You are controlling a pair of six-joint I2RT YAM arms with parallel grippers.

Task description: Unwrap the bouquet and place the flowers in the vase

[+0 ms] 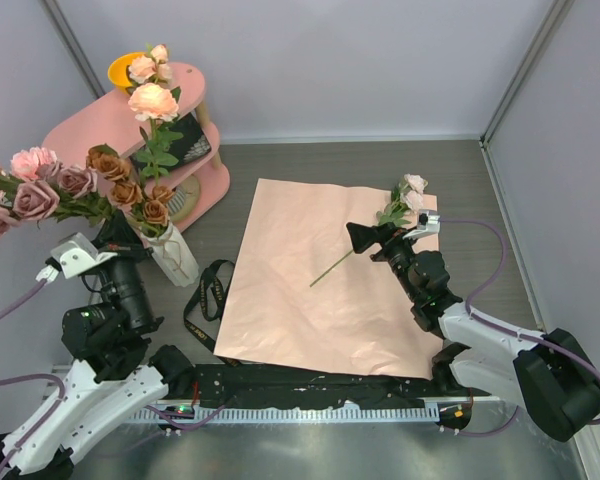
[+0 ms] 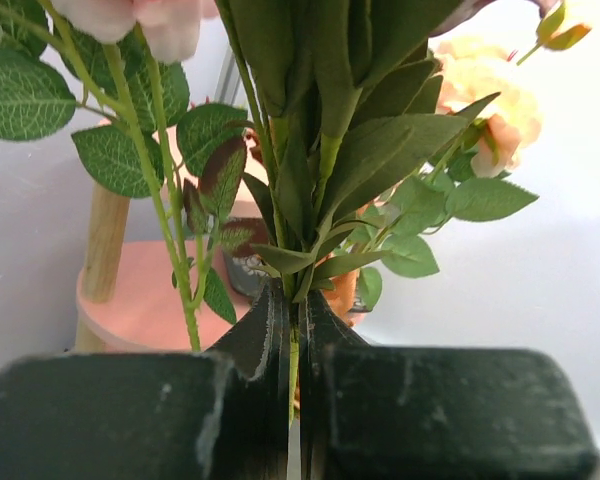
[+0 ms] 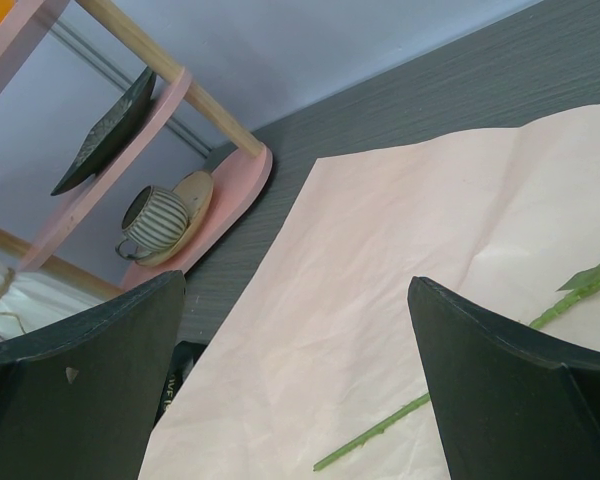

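Left end effector [image 2: 292,318] clamped on the stems of pink and mauve artificial roses [image 1: 40,190], aloft left of the small white scalloped vase [image 1: 172,258]; right end effector [image 3: 296,288] gapes wide, well right of it, empty; danger: the bulky bunch knocks that narrow, already-stocked vase over.

Pale walls [image 1: 330,60], grey tabletop [image 1: 360,160], pink shelf [image 1: 75,130]

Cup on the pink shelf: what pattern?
Dark and cream stripes on the cup; clearest in the right wrist view.
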